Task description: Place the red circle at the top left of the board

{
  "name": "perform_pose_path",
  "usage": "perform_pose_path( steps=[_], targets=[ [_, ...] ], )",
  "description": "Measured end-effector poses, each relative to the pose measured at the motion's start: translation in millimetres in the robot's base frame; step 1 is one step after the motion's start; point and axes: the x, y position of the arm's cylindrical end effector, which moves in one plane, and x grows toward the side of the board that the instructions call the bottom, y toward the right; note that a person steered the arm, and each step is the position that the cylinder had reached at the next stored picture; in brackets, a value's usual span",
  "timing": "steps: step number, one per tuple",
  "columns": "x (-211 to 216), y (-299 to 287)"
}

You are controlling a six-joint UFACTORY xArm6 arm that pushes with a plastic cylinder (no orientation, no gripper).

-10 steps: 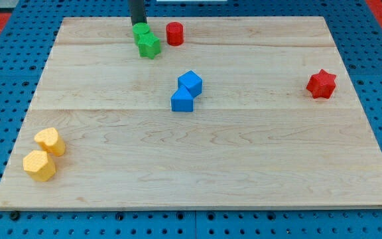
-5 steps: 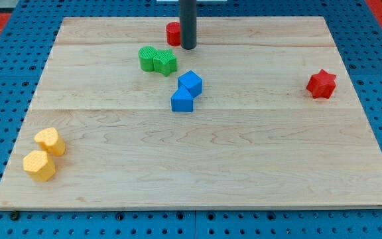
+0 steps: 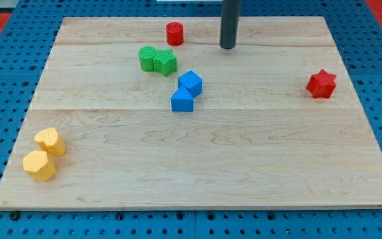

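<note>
The red circle is a small red cylinder near the board's top edge, a little left of the middle. My tip is to the right of it, apart from it, at about the same height in the view. The dark rod rises from the tip out of the view's top. No block touches the tip.
Two green blocks sit together below and left of the red circle. Two blue blocks touch near the board's middle. A red star is at the right. Two yellow blocks are at the lower left. The wooden board lies on a blue pegboard.
My tip moved right, from the green blocks, past the red circle, to its right side. The green blocks were pushed down and right early on. The red circle stayed put.
</note>
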Motion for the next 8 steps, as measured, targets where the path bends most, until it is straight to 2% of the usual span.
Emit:
perform_pose_path(
  steps=[1,3,4,5,6,7,8],
  targets=[
    [0.0,18.0],
    [-36.8,16.1],
    [-35.8,-56.2],
    [-28.0,-154.3],
    [-39.7,-213.0],
    [-56.0,-190.8],
    [-71.4,-224.4]
  ],
)
